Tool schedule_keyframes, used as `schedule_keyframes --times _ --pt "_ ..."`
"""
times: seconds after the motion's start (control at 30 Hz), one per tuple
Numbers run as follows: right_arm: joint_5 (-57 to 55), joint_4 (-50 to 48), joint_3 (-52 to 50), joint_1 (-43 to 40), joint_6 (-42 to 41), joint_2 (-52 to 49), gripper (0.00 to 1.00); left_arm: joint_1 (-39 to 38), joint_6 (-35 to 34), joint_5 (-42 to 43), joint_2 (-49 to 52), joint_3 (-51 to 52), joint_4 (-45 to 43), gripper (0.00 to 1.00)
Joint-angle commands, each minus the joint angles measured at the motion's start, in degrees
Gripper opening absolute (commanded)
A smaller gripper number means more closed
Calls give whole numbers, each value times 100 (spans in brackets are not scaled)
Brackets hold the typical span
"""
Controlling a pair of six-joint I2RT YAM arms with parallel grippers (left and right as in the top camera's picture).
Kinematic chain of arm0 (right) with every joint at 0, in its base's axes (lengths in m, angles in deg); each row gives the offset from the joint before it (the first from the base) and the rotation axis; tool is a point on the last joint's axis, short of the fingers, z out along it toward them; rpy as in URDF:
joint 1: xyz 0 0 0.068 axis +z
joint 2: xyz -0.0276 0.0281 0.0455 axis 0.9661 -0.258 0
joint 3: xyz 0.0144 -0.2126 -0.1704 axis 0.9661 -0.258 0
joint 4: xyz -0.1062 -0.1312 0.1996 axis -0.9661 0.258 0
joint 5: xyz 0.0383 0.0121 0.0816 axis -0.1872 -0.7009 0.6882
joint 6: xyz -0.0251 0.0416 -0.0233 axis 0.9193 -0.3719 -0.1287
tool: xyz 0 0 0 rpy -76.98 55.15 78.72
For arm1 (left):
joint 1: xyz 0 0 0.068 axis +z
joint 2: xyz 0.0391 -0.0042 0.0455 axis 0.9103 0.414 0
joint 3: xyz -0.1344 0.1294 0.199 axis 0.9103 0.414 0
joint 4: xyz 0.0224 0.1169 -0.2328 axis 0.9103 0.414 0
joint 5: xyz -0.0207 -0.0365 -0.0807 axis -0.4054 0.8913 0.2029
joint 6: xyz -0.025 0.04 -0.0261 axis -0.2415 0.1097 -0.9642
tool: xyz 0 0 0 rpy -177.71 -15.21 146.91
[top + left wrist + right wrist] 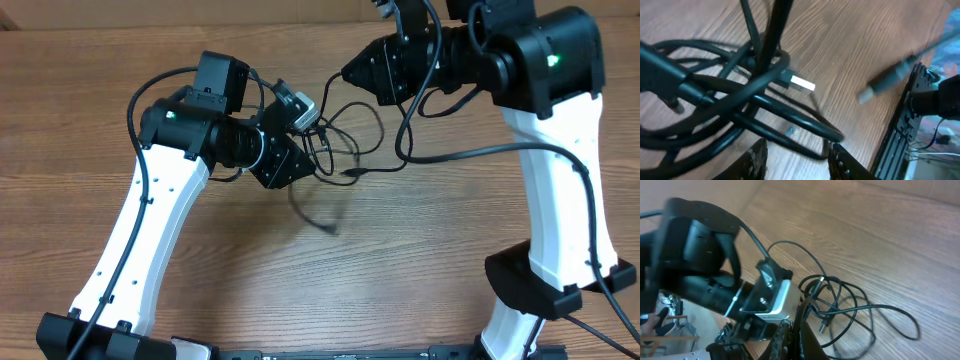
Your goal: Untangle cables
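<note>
Two pincers mid-untangling: right pincer (792, 336) closed, seemingly pinching the cables (747, 92), left pincer (797, 160) apart around them, needing closure before pulling.

No text, label, brand, number or sign can be read in any view. The only marks are small green lights, one glowing on the black joint housing of the left arm (172, 113) and one on that of the right arm (553, 57); neither carries any lettering that can be made out.
</note>
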Motion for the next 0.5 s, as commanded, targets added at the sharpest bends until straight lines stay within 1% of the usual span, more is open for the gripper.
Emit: schedule_keyframes --times 0.0,0.2,0.23,0.27,0.3,0.47 --pt "372 -50 232 -28 -111 363 4 0 448 240 -70 68 -57 39" --pt "1058 -28 317 -28 -243 461 4 0 398 151 -70 68 -170 39" --pt "1141 -22 332 -28 -245 461 4 -2 350 151 -70 68 -212 33" --pt "1209 -22 341 -28 -282 463 4 0 243 142 -70 68 -275 16" --pt "1287 -22 341 -28 -310 470 4 0 118 144 -70 68 -345 4" --pt "1655 -4 341 4 -308 472 4 0 -385 146 -70 68 -793 4"
